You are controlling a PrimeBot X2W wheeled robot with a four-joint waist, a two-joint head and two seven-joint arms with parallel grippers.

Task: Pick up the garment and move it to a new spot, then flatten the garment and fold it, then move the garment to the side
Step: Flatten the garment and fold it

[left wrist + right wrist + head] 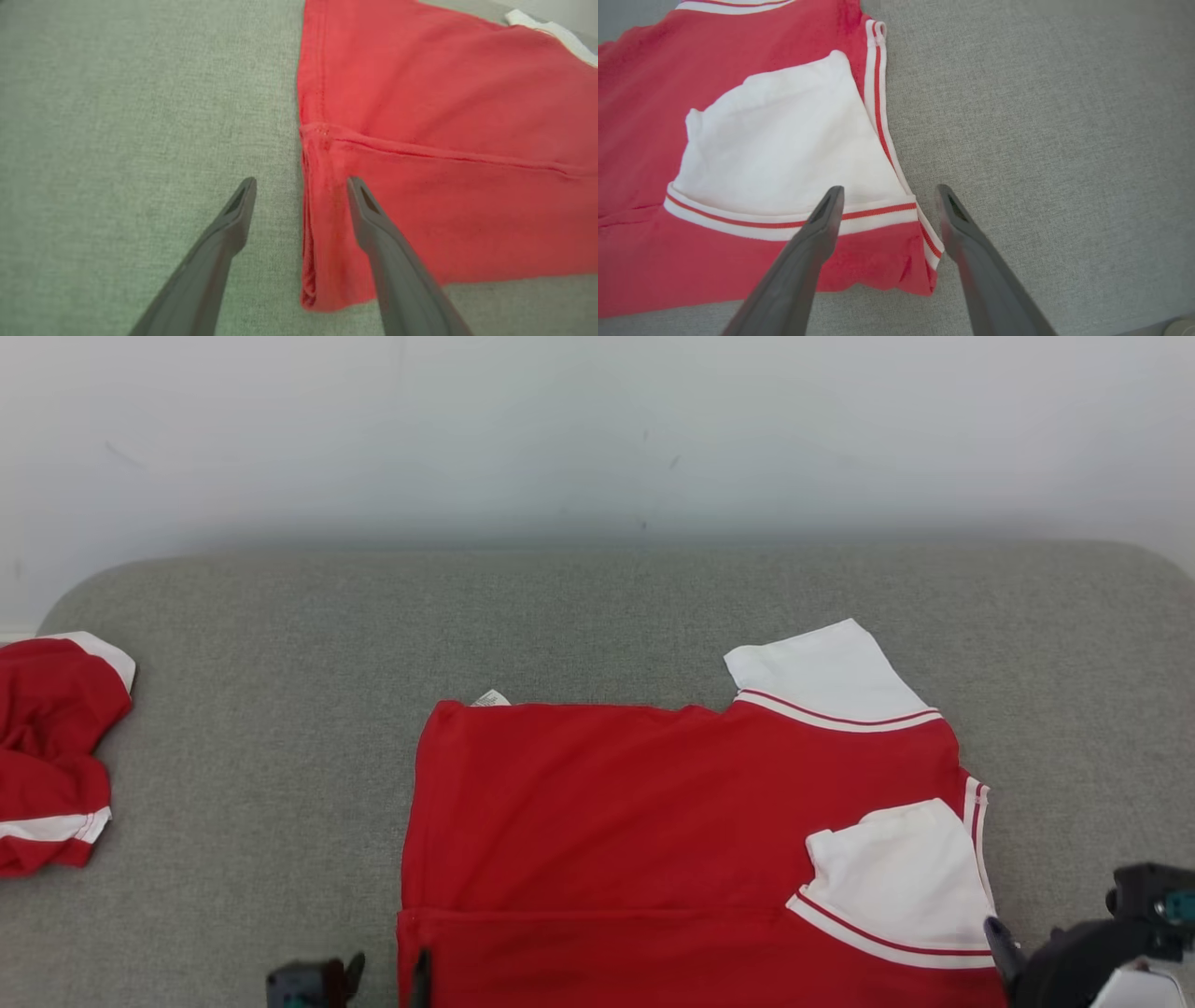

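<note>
The garment (607,812) is a red shirt with white sleeves, lying flat and folded on the grey padded surface (280,709). Its near part is doubled over along a straight fold line. One white sleeve (901,877) lies on top at the right; the other (826,672) sticks out at the far right corner. My left gripper (302,182) is open, its fingers straddling the garment's folded left edge (310,224). My right gripper (889,190) is open over the near right corner, one finger above the striped sleeve hem (873,212), the other above bare cushion. Neither one grips the cloth.
A second red and white garment (47,747) lies crumpled at the surface's far left edge. A pale wall (597,429) rises behind the surface. Bare grey cushion stretches between the two garments and to the right of the folded one.
</note>
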